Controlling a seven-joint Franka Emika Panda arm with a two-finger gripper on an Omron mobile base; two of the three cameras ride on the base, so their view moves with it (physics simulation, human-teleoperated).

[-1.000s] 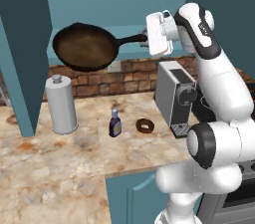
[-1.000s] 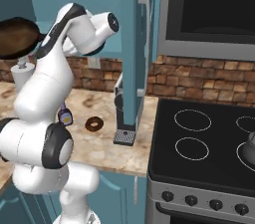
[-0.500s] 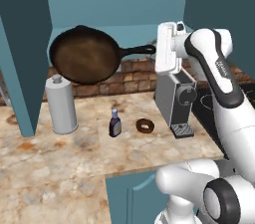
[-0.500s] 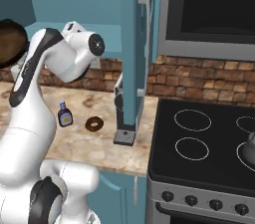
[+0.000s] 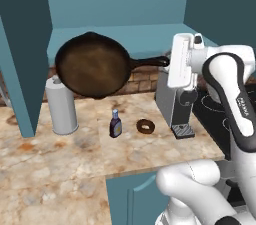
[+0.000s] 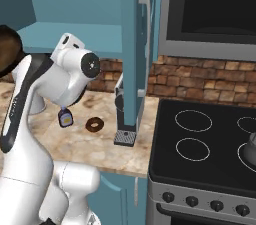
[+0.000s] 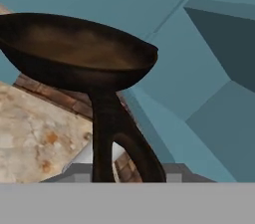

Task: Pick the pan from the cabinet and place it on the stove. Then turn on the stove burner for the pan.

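The scene is lit evenly and softly, with no strong light source to be seen. The counter (image 5: 60, 169) is shown bright, while the inside of the cabinet (image 5: 125, 9) is shaded darker on its left wall. A faint sheen is carried by the pan (image 5: 92, 65) and by the white arm (image 6: 30, 119). The hand view is rendered coarse and slightly blurred. No edge distortion is noticed.
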